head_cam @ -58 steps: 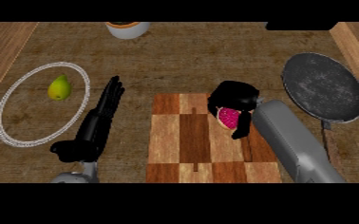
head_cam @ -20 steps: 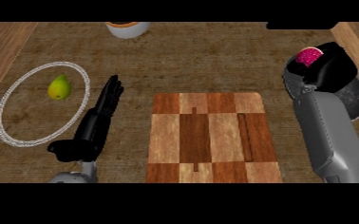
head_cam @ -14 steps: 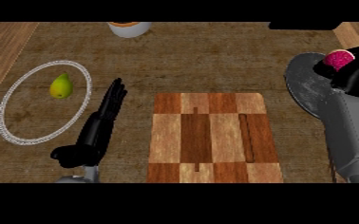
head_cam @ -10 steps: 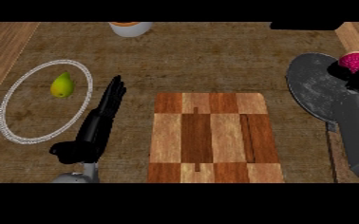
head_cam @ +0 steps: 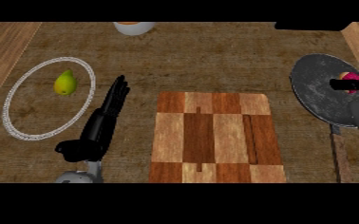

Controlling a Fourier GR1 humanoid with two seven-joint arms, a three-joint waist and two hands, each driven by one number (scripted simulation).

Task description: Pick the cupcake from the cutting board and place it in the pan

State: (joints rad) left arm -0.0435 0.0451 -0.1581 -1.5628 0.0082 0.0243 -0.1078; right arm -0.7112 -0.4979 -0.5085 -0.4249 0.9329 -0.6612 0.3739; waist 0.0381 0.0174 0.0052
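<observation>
The dark round pan [head_cam: 319, 95] lies at the right edge of the counter, its handle pointing toward me. The pink cupcake [head_cam: 351, 78] shows over the pan's right part, cut by the view's edge. Of my right hand [head_cam: 337, 82] only black fingertips show, curled against the cupcake; the forearm is out of view. The checkered wooden cutting board [head_cam: 214, 137] in the middle has nothing on it. My left hand [head_cam: 105, 118] rests open left of the board, fingers straight and pointing away.
A white-rimmed plate [head_cam: 17, 95] at the left holds a green pear [head_cam: 64, 82]. A white and orange cup [head_cam: 133, 27] stands at the back. A dark object [head_cam: 308, 25] sits at the back right. A wooden strip [head_cam: 14, 42] borders the counter's left side.
My right hand carried the cupcake from the board rightward over the pan and has slid mostly out of view. The left hand stayed in place.
</observation>
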